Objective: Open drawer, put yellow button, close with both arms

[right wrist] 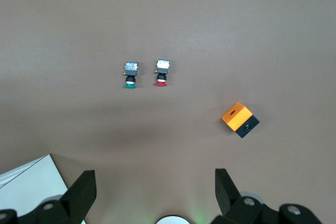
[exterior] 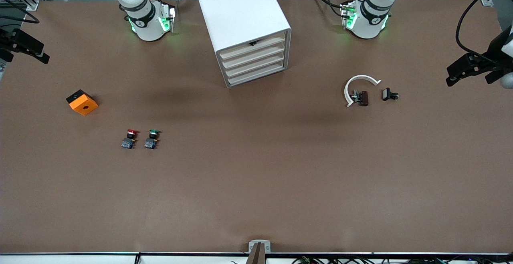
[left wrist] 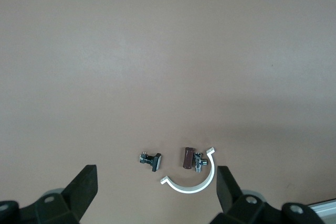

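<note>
Left arm moving, right arm waiting, nothing gripped. Left gripper [left wrist: 157, 187] up over the left arm's end of the table [exterior: 256, 184], jaws spread wide and empty, above a white curved clip [exterior: 358, 85] and a small dark metal part [exterior: 390, 94] just beside it. Right gripper [right wrist: 155, 187] up over the right arm's end, jaws likewise wide apart and empty, looking down on a red-capped button [exterior: 130, 138], a green-capped button [exterior: 152, 138] and an orange box [exterior: 82, 102].

Top drawer [exterior: 252, 47] of the white cabinet [exterior: 240, 11] level with the three fronts below it, so shut. Small dark speck at its upper edge; impossible to tell what. No yellow button to be seen anywhere on the table.

Judging by that: probably already inside the shut drawer, with opening, placing and closing all done and nothing left. Equally possible that nothing is begun and the button lies out of sight; no way to settle it from here.
</note>
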`<act>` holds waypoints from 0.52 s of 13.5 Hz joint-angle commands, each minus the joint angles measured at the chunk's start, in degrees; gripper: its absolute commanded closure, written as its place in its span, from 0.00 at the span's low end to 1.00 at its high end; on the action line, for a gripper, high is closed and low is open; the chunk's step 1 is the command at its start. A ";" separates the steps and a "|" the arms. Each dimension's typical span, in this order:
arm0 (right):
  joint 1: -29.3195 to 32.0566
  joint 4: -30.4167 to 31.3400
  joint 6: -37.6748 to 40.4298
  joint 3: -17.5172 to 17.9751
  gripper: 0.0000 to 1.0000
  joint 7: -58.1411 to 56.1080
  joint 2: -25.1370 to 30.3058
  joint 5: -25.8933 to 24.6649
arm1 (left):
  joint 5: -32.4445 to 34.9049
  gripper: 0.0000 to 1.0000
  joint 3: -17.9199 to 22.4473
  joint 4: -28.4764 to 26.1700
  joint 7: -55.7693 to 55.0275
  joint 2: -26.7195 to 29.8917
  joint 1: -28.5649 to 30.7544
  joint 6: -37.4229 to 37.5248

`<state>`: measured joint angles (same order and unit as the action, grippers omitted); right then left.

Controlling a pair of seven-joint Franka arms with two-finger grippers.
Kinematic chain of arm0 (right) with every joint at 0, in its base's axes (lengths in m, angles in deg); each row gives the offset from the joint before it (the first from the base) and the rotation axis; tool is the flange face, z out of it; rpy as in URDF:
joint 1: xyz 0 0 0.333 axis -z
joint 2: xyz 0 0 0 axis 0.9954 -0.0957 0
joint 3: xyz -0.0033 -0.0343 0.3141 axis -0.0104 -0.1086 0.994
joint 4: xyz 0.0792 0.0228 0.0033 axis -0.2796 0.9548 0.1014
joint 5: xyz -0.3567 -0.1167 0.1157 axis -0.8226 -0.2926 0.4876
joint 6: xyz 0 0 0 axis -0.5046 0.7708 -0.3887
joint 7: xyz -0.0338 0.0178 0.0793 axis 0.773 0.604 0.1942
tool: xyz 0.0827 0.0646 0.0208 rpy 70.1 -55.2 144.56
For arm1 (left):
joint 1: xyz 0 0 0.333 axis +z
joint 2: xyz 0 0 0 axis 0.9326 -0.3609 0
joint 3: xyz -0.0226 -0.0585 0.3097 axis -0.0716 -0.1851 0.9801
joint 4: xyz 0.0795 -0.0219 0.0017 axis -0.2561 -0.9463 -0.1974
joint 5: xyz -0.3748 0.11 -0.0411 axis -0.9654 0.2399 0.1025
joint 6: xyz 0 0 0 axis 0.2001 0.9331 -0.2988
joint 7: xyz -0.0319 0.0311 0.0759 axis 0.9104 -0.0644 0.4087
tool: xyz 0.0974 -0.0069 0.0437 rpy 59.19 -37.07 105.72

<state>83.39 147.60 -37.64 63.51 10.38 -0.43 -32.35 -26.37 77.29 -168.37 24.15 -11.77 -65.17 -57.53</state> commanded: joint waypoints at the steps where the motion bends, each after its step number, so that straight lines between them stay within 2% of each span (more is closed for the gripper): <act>1: 0.41 0.90 0.02 0.48 0.00 -0.03 1.20 0.47 | -1.06 0.00 -0.13 1.01 0.93 0.24 0.20 -0.07; 7: 0.68 0.55 0.64 0.31 0.00 -6.01 1.20 0.47 | -2.29 0.00 -0.13 1.01 0.31 0.24 0.11 1.42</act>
